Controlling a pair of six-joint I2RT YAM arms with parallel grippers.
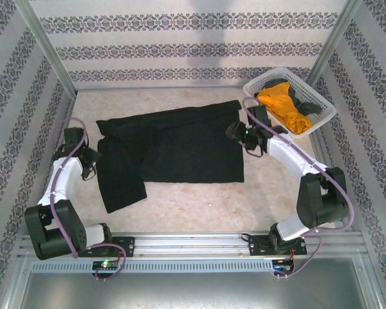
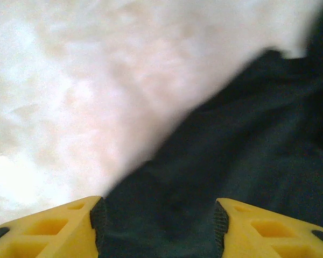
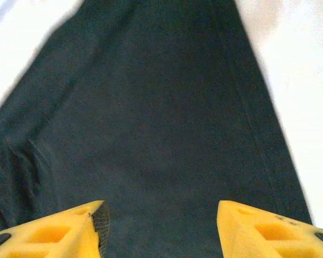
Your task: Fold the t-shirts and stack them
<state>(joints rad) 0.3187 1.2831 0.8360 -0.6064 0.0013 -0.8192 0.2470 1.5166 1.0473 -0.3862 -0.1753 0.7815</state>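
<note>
Over the black t-shirt (image 1: 180,145), left end effector (image 2: 159,217) and right end effector (image 3: 160,217) (yellow-fingered) gape.

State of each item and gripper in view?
black t-shirt, spread out on table, not folded
basket, upright
orange-yellow t-shirt, crumpled in basket
dark t-shirt, bunched in basket
left gripper, open at black t-shirt's edge
right gripper, open over black t-shirt

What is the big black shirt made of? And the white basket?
The black t-shirt looks like soft matte cloth, perhaps cotton: it wrinkles and lies limp. The white basket looks like hard smooth plastic: its lattice walls hold a stiff shape.
</note>
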